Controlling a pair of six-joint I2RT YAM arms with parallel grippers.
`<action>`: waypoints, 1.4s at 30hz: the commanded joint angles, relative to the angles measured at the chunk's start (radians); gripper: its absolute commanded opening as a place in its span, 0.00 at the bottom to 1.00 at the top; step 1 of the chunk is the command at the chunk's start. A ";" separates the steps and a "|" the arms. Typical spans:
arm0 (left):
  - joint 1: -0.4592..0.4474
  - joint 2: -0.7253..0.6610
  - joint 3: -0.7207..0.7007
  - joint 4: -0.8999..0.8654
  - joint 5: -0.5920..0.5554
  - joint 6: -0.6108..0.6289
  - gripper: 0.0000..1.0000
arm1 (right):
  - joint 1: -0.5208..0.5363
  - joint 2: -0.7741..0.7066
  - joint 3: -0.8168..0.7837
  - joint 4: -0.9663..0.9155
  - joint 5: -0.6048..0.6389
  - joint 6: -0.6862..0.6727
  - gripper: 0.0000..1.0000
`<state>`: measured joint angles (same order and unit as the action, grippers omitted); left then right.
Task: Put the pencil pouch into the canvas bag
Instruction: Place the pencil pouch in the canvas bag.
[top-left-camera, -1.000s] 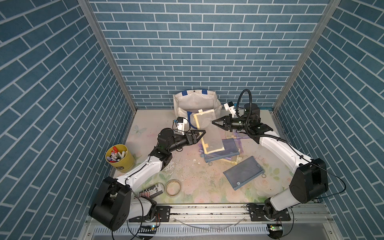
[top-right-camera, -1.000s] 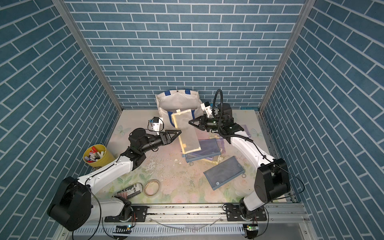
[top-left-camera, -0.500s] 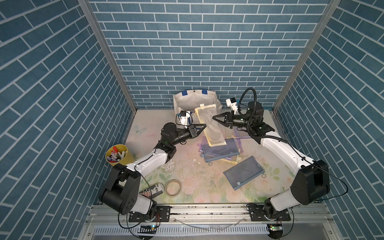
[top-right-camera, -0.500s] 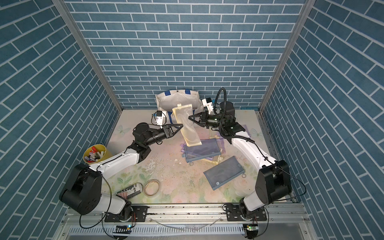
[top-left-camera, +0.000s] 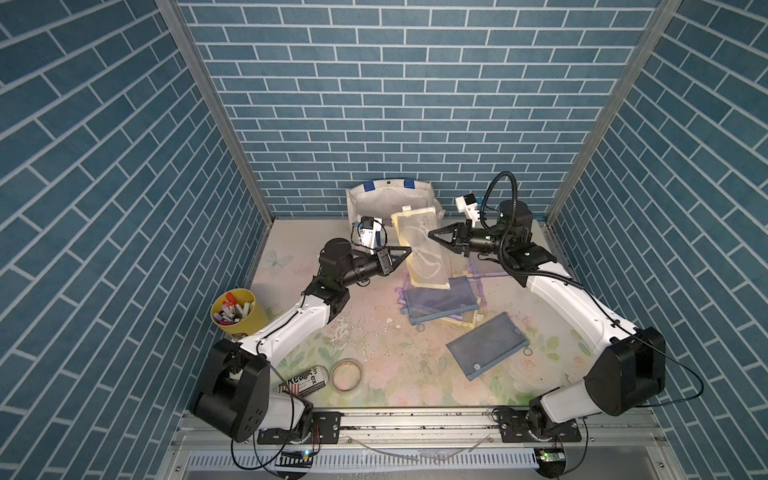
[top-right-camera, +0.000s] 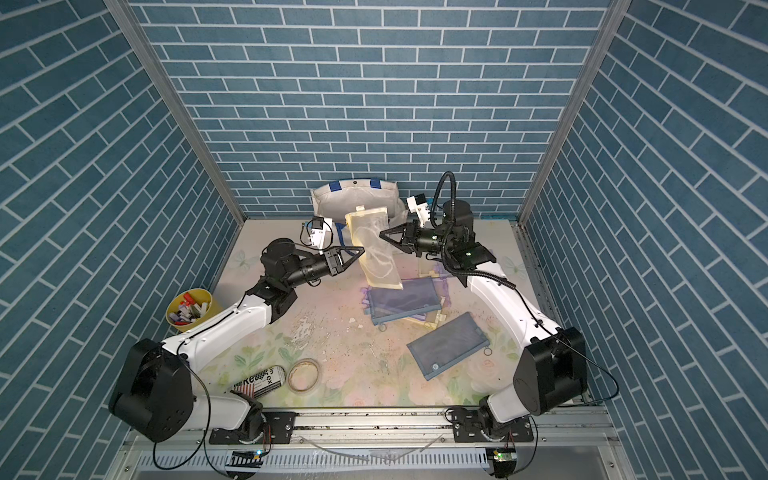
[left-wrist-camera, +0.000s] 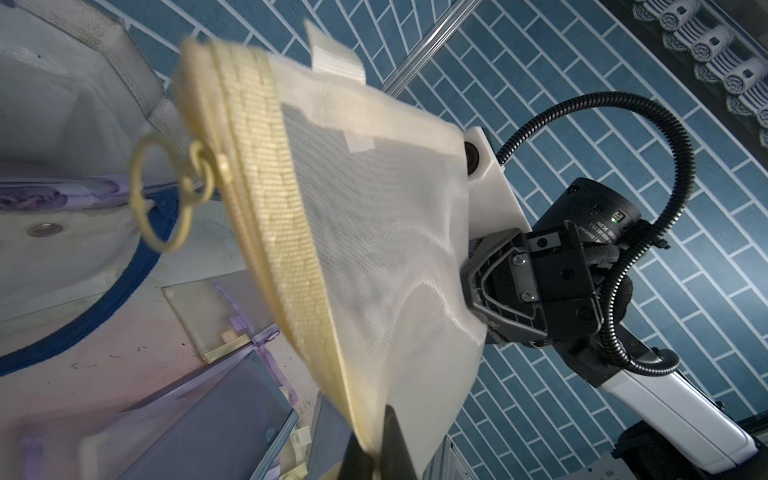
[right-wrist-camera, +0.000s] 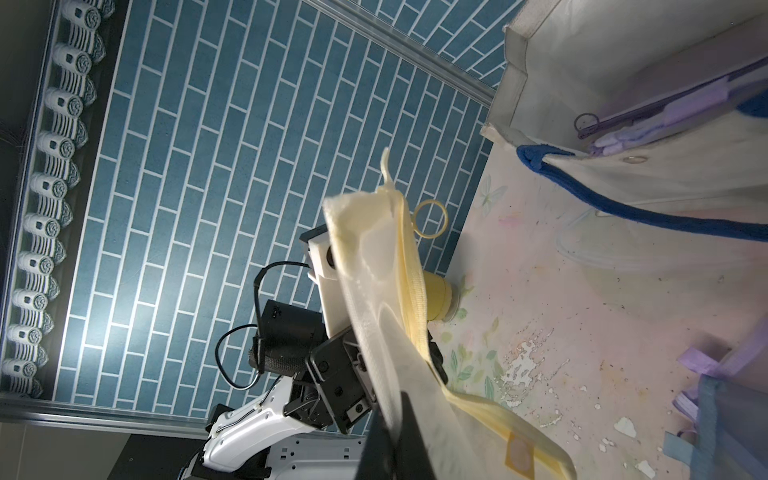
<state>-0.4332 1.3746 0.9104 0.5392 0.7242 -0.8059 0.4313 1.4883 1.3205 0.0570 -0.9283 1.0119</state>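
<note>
Though scuffed, floral tabletop (top-left-camera: 395, 353), brick walls (top-left-camera: 374, 104)

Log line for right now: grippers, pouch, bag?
left gripper: shut on yellow pencil pouch | right gripper: shut on yellow pencil pouch | pouch: in air before canvas bag, not inside

Both arms reach forward from their bases at the near edge, elbows bent. Their forearms angle inward, so the wrists lie roughly level and point at each other. The left gripper (top-left-camera: 408, 249) has its jaws pressed together, apparently pinching one edge of the pencil pouch (top-left-camera: 424, 257). The right gripper (top-left-camera: 431, 234) is clamped on the opposite side, and the two sets of tips sit near each other.
</note>
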 joint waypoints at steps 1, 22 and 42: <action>0.027 -0.032 0.055 -0.122 -0.006 0.111 0.00 | -0.009 -0.009 0.077 -0.072 0.011 -0.061 0.14; -0.056 0.672 1.437 -1.019 -1.084 1.244 0.00 | -0.080 0.004 0.283 -0.846 0.404 -0.360 0.61; -0.082 0.900 1.396 -0.899 -1.164 1.359 0.00 | -0.195 -0.072 0.178 -0.861 0.319 -0.391 0.59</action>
<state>-0.5102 2.2650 2.3245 -0.3840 -0.4473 0.5518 0.2443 1.4570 1.5238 -0.8001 -0.5850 0.6472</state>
